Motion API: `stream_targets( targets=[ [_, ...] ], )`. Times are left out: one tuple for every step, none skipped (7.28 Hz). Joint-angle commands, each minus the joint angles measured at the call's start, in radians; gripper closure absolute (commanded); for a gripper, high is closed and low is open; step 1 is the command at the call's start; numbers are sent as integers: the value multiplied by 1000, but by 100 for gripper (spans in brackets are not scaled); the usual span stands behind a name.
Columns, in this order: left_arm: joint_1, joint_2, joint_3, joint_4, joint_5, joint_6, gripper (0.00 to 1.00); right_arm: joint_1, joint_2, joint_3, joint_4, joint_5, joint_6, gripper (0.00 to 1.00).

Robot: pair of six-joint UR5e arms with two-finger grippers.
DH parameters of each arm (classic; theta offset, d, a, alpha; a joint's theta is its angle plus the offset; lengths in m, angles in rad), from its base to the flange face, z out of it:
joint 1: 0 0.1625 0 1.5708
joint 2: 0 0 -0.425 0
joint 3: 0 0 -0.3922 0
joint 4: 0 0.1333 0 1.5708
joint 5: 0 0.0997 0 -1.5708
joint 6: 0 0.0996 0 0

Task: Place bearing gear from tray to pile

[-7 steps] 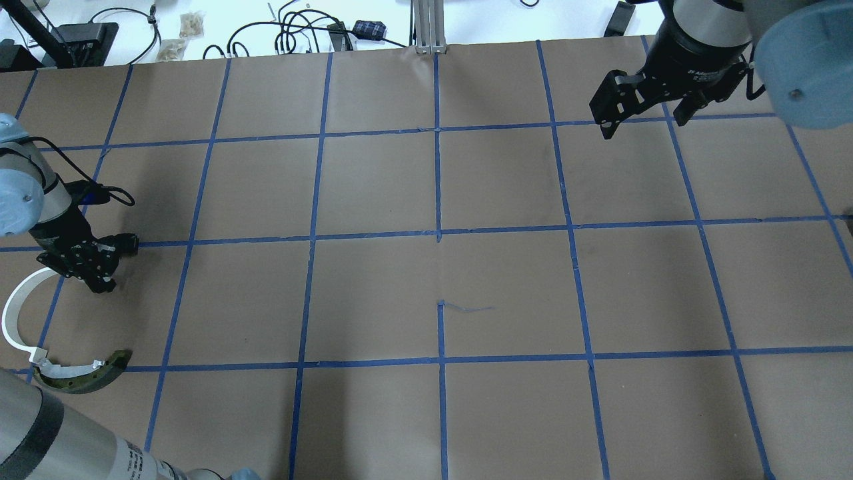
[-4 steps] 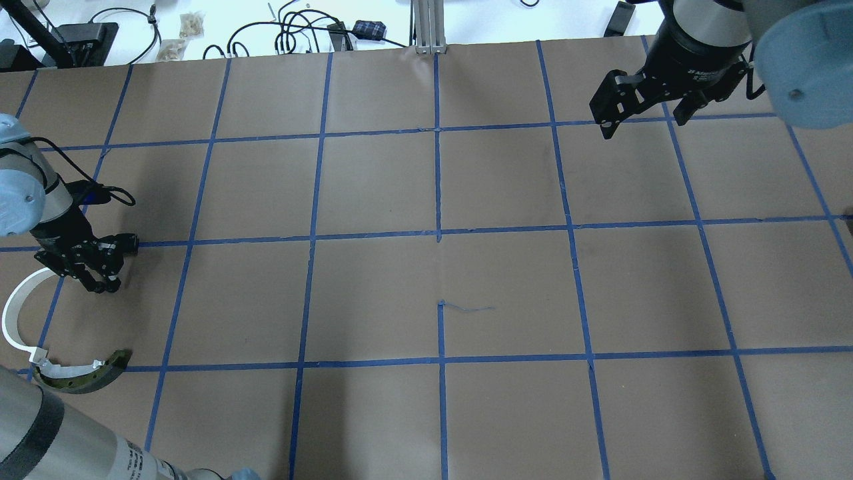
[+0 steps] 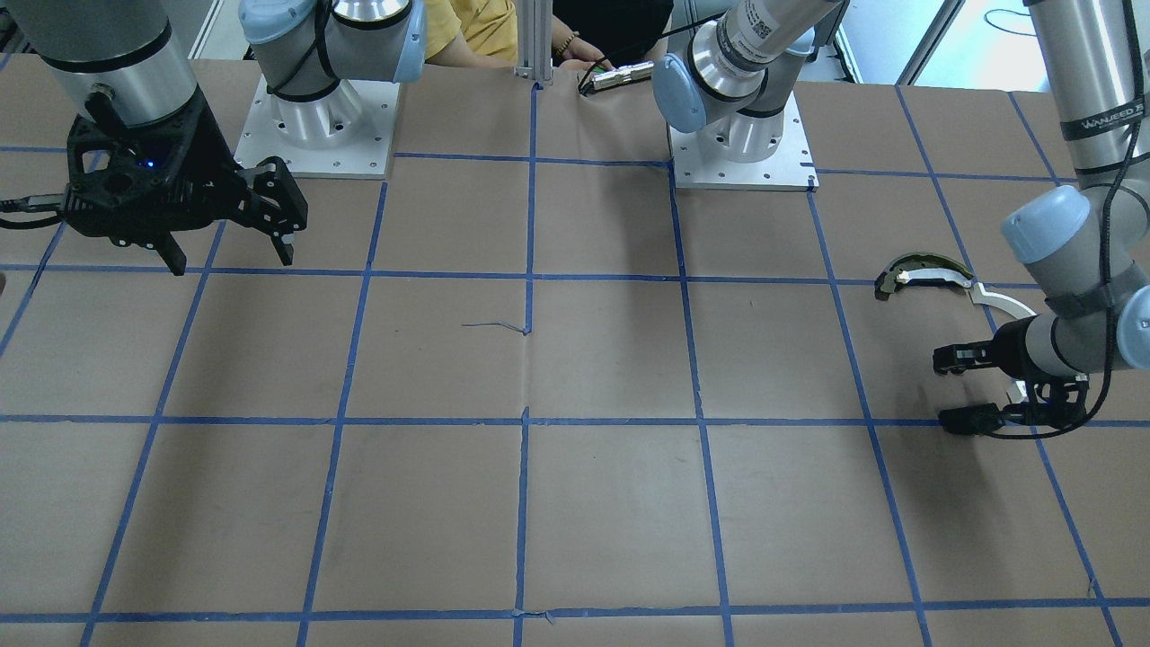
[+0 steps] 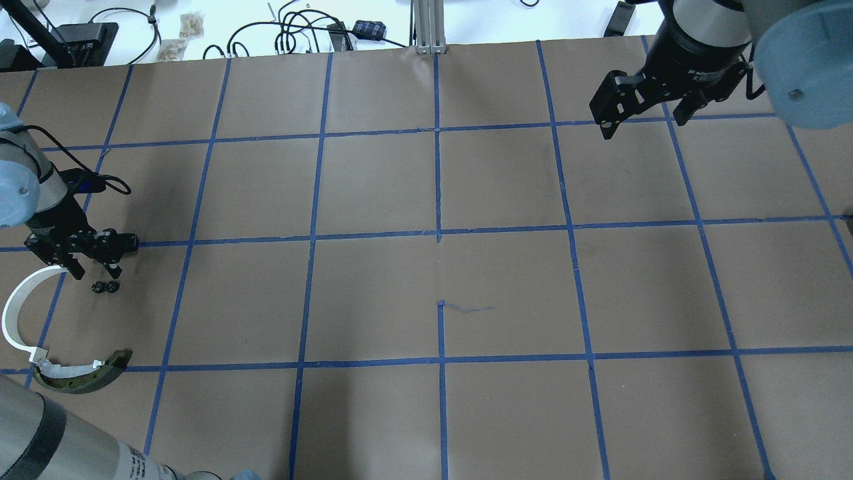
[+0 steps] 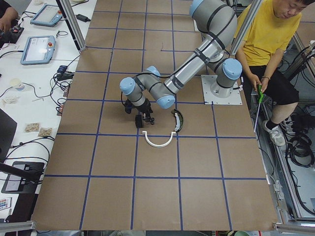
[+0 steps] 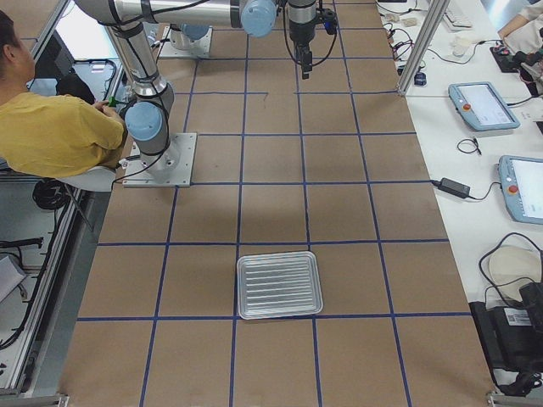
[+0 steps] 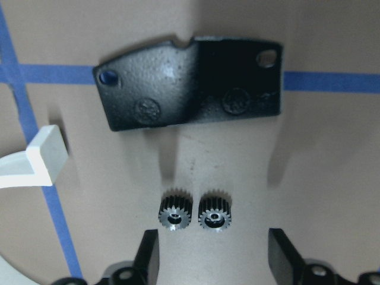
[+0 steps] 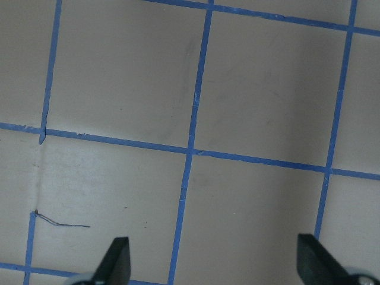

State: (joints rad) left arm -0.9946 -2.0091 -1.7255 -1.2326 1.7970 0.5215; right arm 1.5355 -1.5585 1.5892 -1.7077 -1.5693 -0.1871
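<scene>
Left pincer (image 4: 95, 272) has drawn back, jaws wide and empty, exposing two bearing gears (image 4: 105, 287) just beyond its tips, near the black plate (image 7: 190, 80); placement judged complete.

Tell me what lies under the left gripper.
Two small gears sit side by side on the brown paper below the open left gripper, free of its fingers; a flat black plate lies just beyond. Whatever the plate covers is hidden.

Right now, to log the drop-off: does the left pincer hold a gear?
No, the left pincer is open and both gears lie loose on the paper.
</scene>
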Motion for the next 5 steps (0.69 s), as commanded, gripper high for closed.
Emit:
stream_targets(
  targets=[
    [-88,85,79,-75,-122,-105,0,0,0,0,-1,0,0,0],
    [-161,133,137,-120,-134,-148,0,0,0,0,-1,0,0,0],
    [-246,182,189,-218,-142,-200,0,0,0,0,-1,0,0,0],
    [-315,226,204,-247,-168,-304,0,0,0,0,-1,0,0,0],
    [-384,280,202,-267,-172,-374,0,0,0,0,-1,0,0,0]
  ],
)
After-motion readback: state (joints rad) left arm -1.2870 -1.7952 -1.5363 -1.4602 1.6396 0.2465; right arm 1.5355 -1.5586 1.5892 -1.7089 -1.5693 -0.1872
